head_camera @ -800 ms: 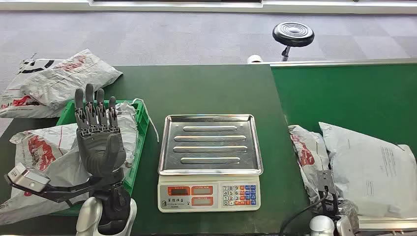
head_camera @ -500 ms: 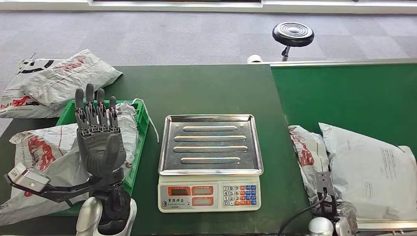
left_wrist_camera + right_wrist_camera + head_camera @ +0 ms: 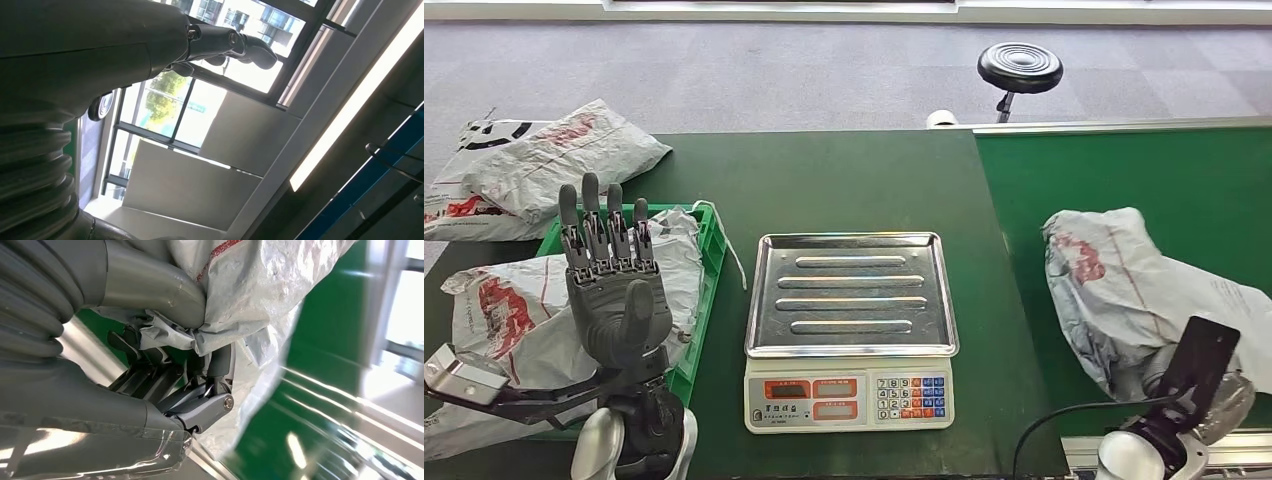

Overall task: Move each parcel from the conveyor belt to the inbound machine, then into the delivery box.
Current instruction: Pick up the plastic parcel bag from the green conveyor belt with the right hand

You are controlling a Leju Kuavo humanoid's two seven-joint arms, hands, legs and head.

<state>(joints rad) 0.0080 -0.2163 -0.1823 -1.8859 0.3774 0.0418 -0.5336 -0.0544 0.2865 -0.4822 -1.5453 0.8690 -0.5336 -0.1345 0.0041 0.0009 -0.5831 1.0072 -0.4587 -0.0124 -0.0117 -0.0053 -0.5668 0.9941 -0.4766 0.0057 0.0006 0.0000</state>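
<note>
A grey parcel with red print (image 3: 1114,285) hangs crumpled over the green conveyor belt (image 3: 1124,175) on the right, its near edge raised. My right hand (image 3: 1199,385) grips that edge from below at the belt's front corner. In the right wrist view the thumb and fingers (image 3: 215,367) pinch the bunched plastic of the parcel (image 3: 250,295). My left hand (image 3: 609,290) stands upright with its fingers spread and holds nothing, in front of the green delivery box (image 3: 712,255). The left wrist view shows the left hand (image 3: 220,42) against windows, wall panels and a ceiling lamp. The scale's steel tray (image 3: 851,290) is bare.
Two grey parcels (image 3: 519,320) lie in and over the green box, and another parcel (image 3: 534,165) sits at the table's far left. The scale's keypad (image 3: 911,393) faces me. A black stool (image 3: 1020,68) stands beyond the belt.
My right hand has taken hold of the red-printed parcel and lifted and bunched it over the belt; it now covers where the white parcel lay. The left hand has drifted slightly left.
</note>
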